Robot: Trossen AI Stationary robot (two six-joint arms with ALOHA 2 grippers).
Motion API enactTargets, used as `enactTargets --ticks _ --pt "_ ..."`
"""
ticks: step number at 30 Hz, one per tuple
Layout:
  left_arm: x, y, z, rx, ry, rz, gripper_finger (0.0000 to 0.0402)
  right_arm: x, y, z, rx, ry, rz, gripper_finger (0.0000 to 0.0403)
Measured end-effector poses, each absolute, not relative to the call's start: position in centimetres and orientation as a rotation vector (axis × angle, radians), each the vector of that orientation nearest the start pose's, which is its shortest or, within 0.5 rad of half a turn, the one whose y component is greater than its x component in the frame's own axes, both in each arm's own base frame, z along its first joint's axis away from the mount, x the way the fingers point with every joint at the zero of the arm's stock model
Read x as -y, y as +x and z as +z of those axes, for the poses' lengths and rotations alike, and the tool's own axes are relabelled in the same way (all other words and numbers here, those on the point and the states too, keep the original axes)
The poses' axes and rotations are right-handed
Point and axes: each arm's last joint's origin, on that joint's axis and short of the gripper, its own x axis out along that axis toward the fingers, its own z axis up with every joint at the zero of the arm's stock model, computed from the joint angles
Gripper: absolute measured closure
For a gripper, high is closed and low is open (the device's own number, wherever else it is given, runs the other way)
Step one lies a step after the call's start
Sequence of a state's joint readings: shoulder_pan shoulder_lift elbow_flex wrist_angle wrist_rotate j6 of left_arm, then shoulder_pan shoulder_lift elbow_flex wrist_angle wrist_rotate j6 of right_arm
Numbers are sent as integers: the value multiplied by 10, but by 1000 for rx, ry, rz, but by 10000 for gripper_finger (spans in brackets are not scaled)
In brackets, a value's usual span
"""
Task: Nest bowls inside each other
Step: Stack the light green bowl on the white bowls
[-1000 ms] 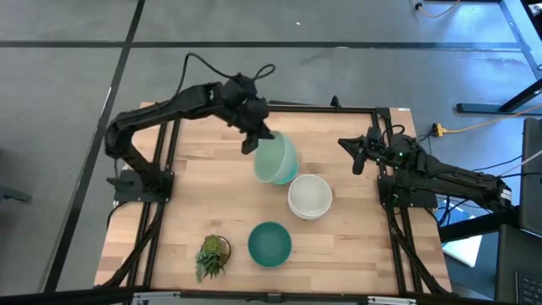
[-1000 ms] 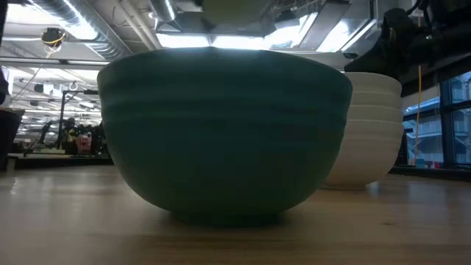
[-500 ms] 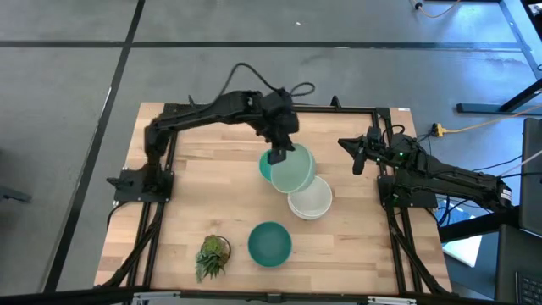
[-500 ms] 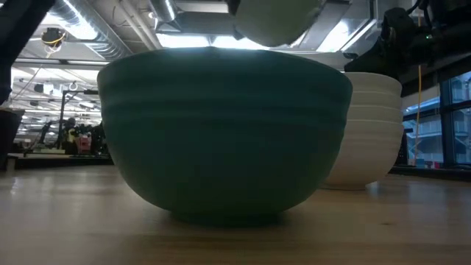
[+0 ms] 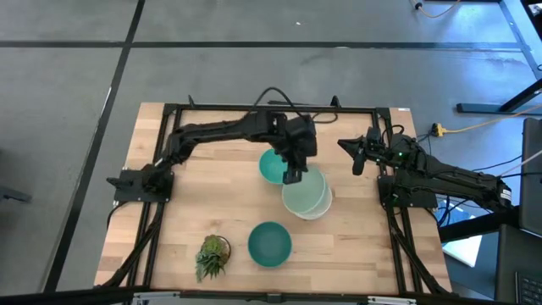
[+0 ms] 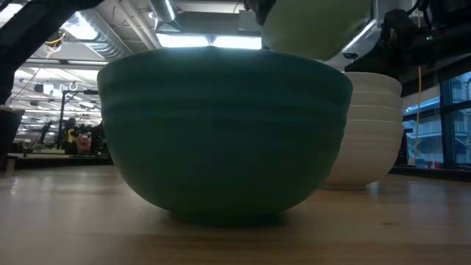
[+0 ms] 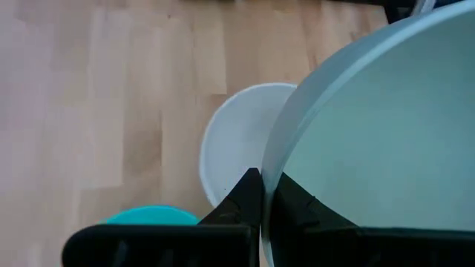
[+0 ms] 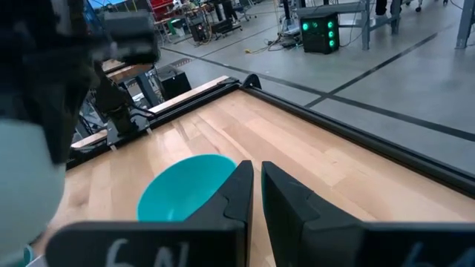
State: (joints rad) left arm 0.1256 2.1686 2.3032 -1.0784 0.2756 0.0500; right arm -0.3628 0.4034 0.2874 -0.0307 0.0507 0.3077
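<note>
My left gripper point(image 5: 293, 175) is shut on a pale mint green bowl point(image 5: 306, 194), which hangs over a white bowl point(image 7: 236, 141) at the table's middle right. The low view shows the mint bowl point(image 6: 315, 29) above the white bowl point(image 6: 370, 125). A light teal bowl point(image 5: 271, 164) rests on its base just left of the white bowl. A darker teal bowl point(image 5: 269, 243) rests on its base near the front edge. My right gripper point(image 5: 356, 158) is shut and empty at the right edge. My left gripper pinches the mint bowl's rim point(image 7: 276, 172) on the side toward the table's far left, one finger inside the bowl and one outside. The fingers come from above, pointing down. The bowl is lifted clear, mouth up, above the white bowl.
A small green potted plant point(image 5: 212, 256) stands at the front left. A black frame rail point(image 5: 279, 108) runs along the table's far edge and its sides. Bare wood lies at the left half and the front right.
My left gripper has carried the mint bowl from the table's far middle toward the right and near edges, to above the white bowl. The bowl has stayed clear of the table. The light teal bowl, covered before, now shows beside it.
</note>
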Motion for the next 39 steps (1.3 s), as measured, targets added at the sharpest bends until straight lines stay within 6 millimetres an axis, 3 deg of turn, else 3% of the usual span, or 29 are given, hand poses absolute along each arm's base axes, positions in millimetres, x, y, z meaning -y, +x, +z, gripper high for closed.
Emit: enactTargets --ticks 11,24,30,39 --pt "-40 474 321 -900 -175 -84 400 45 115 224 -81 324 -432 370" --pt "-42 484 277 -1069 -202 -13 400 45 115 224 -81 324 -431 370" --pt "-43 482 264 -1161 -214 3 400 45 115 224 -80 327 -430 370" --pt "-44 470 261 -1285 -224 20 400 45 115 224 -80 328 -430 370"
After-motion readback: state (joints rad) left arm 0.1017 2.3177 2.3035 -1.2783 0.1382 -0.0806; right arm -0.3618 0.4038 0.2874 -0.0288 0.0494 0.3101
